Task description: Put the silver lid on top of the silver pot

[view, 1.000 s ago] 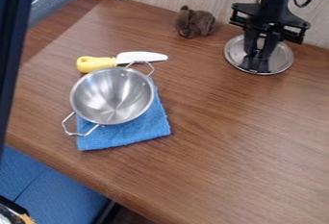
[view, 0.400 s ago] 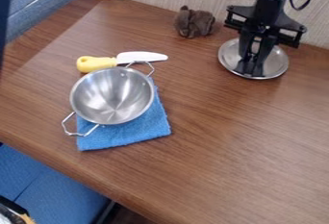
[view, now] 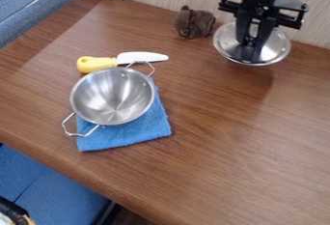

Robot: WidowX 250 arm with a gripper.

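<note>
The black gripper (view: 251, 48) hung at the view's upper right — its 2 fingers pinched the silver lid (view: 277, 48) near the middle, holding it above the wooden table (view: 226, 147). The silver pot (view: 113, 98) sat uncovered, partly over a blue cloth (view: 138, 133) — a yellow-handled knife (view: 97, 63) lay just beside it.

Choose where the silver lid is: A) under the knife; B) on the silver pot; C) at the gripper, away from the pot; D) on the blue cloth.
C: the silver lid hangs from the gripper, while the silver pot sits uncovered.
</note>
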